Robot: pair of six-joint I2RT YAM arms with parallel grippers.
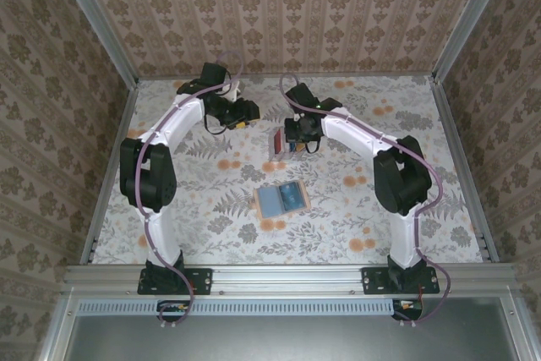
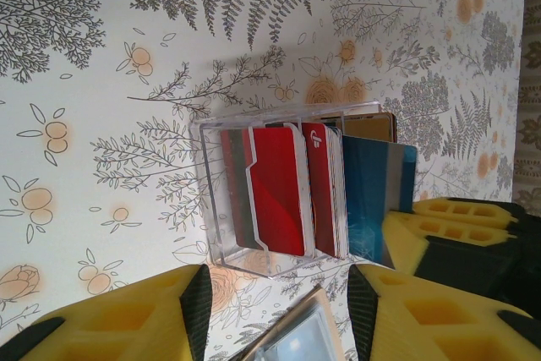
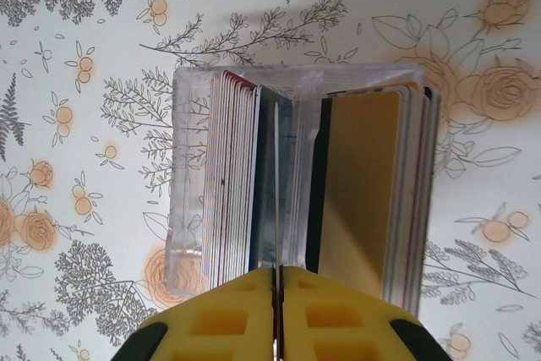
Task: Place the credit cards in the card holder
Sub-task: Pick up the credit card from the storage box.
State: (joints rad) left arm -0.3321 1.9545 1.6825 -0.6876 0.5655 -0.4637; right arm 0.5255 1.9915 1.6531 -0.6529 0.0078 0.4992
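Observation:
Several credit cards stand upright in a clear plastic rack (image 1: 284, 143) (image 2: 211, 200) (image 3: 186, 175) at mid-table: red ones (image 2: 279, 192), a tan-gold one (image 3: 363, 192) and a blue one (image 2: 372, 200). My right gripper (image 1: 297, 136) (image 3: 277, 281) is shut on the blue card, which is seen edge-on (image 3: 276, 183) between its yellow fingers (image 2: 439, 234). The card holder (image 1: 281, 199) lies open and flat nearer the arms, grey-blue pockets up; its corner (image 2: 300, 336) shows under my left gripper (image 2: 279, 302). The left gripper (image 1: 245, 112) hovers open just left of the rack, holding nothing.
The floral tabletop (image 1: 203, 226) is bounded by patterned walls and a metal rail (image 1: 287, 276) at the near edge. Both forearms arch over the back half of the table.

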